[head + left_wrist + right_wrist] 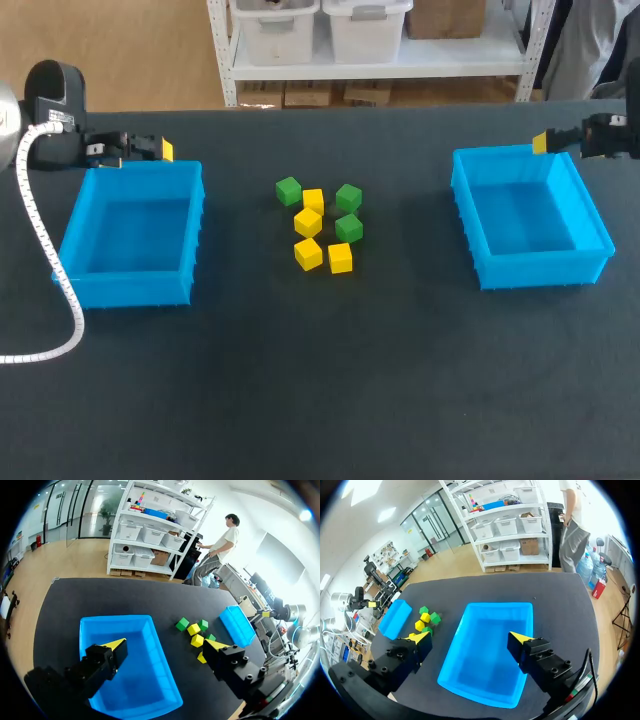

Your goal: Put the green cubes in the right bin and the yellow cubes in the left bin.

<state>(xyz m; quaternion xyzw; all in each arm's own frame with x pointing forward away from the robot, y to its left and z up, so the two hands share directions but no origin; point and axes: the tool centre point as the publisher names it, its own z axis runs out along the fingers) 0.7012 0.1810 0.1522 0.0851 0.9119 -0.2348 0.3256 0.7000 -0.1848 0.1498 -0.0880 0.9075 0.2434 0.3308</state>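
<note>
Several green and yellow cubes lie clustered mid-table: green cubes and yellow cubes. The left blue bin and the right blue bin hold nothing. My left gripper hovers open above the left bin's far rim, and in the left wrist view this gripper spreads wide over the bin. My right gripper hangs open above the right bin's far rim. In its own view it straddles that bin, and the cubes lie beyond.
A white coiled cable runs from my left arm along the table's left side. Dark table surface stretches between the bins around the cubes and all along the front.
</note>
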